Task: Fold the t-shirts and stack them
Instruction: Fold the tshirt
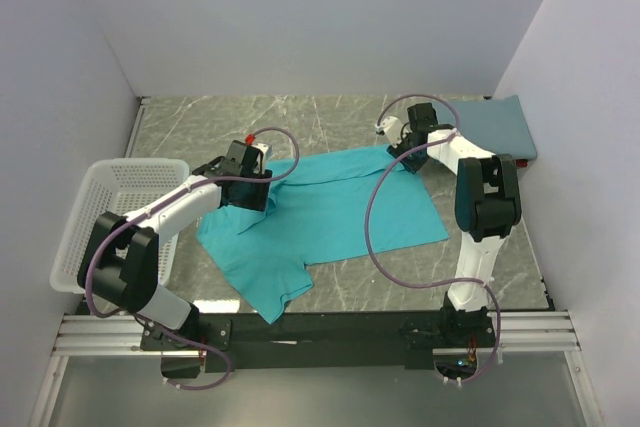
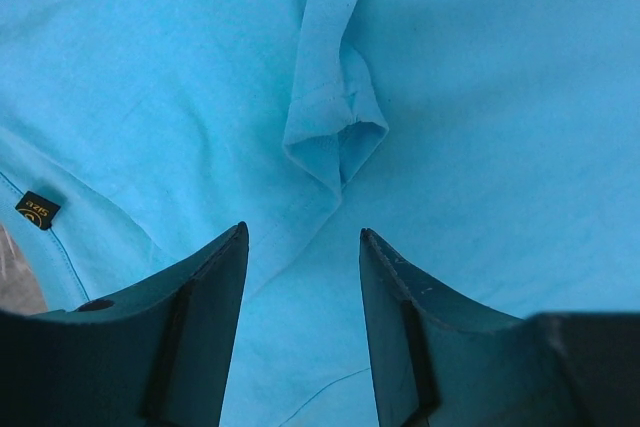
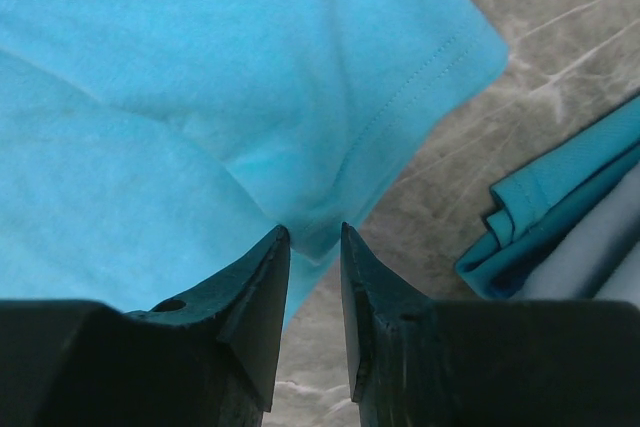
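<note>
A bright teal t-shirt (image 1: 330,212) lies spread on the marble table, one sleeve hanging toward the near edge. My left gripper (image 1: 247,190) hovers open over its left part; in the left wrist view its fingers (image 2: 303,237) stand apart above flat cloth, near a folded strip (image 2: 335,117). At the shirt's far right corner is my right gripper (image 1: 405,152). Its jaws (image 3: 315,232) are slightly apart, open, with a small pucker of the teal shirt (image 3: 200,77) between the tips. A slate-blue folded t-shirt (image 1: 495,127) rests at the back right.
A white mesh basket (image 1: 115,217) stands at the left edge, beside the left arm. White walls close in the table on three sides. Bare marble (image 3: 450,167) separates the teal shirt's corner from the folded shirt's edges (image 3: 560,217).
</note>
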Controlling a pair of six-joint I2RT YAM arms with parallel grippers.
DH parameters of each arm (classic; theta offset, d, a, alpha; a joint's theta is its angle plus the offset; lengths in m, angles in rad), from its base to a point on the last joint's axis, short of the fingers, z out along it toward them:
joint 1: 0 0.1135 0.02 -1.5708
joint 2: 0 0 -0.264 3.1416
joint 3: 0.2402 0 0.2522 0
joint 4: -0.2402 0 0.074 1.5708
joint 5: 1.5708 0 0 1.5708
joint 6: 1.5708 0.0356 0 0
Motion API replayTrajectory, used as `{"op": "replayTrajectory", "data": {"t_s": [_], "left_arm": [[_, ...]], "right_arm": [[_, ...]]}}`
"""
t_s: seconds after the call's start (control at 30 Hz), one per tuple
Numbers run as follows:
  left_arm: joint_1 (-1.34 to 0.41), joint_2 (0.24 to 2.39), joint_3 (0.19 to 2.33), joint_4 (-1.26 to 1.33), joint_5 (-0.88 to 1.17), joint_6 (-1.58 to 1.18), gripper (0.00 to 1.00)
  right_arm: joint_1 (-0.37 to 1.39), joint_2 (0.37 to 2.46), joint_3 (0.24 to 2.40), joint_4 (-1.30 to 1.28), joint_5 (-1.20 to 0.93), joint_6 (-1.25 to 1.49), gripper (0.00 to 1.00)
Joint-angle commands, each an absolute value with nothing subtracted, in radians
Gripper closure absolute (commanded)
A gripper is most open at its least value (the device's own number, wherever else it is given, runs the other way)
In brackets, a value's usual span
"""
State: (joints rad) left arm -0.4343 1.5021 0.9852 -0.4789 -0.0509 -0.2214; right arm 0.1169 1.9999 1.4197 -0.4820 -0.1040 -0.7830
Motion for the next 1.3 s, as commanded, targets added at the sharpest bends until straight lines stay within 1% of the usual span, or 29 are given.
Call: {"op": "replayTrajectory", "data": {"t_s": [0.0,0.07,0.13,0.27,0.37,0.43,0.53,0.57,0.67,0.73,0.77,0.83,0.87,0.9,0.93,1.0,1.03,1.1,1.2,1.27], "left_arm": [[-0.433,1.48,0.977,-0.457,-0.046,-0.206,0.46],[-0.431,1.482,0.976,-0.457,-0.044,-0.206,0.46],[-0.431,1.483,0.974,-0.457,-0.044,-0.209,0.46],[-0.431,1.482,0.974,-0.457,-0.048,-0.206,0.47],[-0.431,1.48,0.973,-0.456,-0.052,-0.207,0.47],[-0.431,1.479,0.974,-0.456,-0.054,-0.204,0.47],[-0.431,1.471,0.973,-0.459,-0.069,-0.207,0.47],[-0.431,1.459,0.973,-0.457,-0.083,-0.209,0.47],[-0.431,1.405,0.96,-0.44,-0.121,-0.213,0.46],[-0.425,1.375,0.954,-0.425,-0.127,-0.222,0.45],[-0.416,1.347,0.95,-0.404,-0.117,-0.227,0.4],[-0.352,1.298,0.937,-0.367,-0.028,-0.258,0.31],[-0.316,1.281,0.921,-0.324,0.016,-0.273,0.19],[-0.222,1.266,0.91,-0.292,0.14,-0.308,0.15],[-0.172,1.244,0.901,-0.269,0.196,-0.327,0.12],[-0.056,1.241,0.894,-0.229,0.296,-0.356,0.11],[-0.039,1.246,0.891,-0.224,0.333,-0.353,0.12],[-0.031,1.258,0.888,-0.225,0.328,-0.313,0.13],[-0.031,1.299,0.91,-0.277,0.308,-0.282,0.19],[-0.031,1.308,0.916,-0.275,0.317,-0.282,0.2]], "right_arm": [[0.117,2.017,1.446,-0.456,-0.083,-0.787,0.66],[0.12,2.025,1.448,-0.457,-0.083,-0.788,0.67],[0.124,2.028,1.448,-0.454,-0.078,-0.792,0.72],[0.124,2.011,1.442,-0.434,-0.061,-0.801,0.92],[0.124,1.979,1.427,-0.393,-0.009,-0.811,0.96],[0.123,1.977,1.437,-0.397,0.026,-0.822,0.96],[0.124,2.006,1.483,-0.472,0.04,-0.839,0.73],[0.124,2.006,1.48,-0.486,0.038,-0.847,0.55],[0.123,1.967,1.453,-0.463,0.026,-0.847,0.38],[0.117,1.951,1.468,-0.466,-0.032,-0.827,0.36],[0.112,1.956,1.512,-0.488,-0.061,-0.789,0.36],[0.097,2.009,1.584,-0.521,-0.154,-0.735,0.36],[0.092,2.032,1.659,-0.547,-0.178,-0.677,0.36],[0.086,2.083,1.695,-0.558,-0.201,-0.648,0.36],[0.083,2.106,1.727,-0.558,-0.216,-0.614,0.37],[0.072,2.156,1.799,-0.552,-0.245,-0.526,0.39],[0.071,2.164,1.812,-0.542,-0.255,-0.476,0.41],[0.061,2.181,1.825,-0.523,-0.279,-0.45,0.42],[0.061,2.206,1.85,-0.544,-0.275,-0.442,0.42],[0.057,2.215,1.87,-0.554,-0.273,-0.43,0.43]]}}
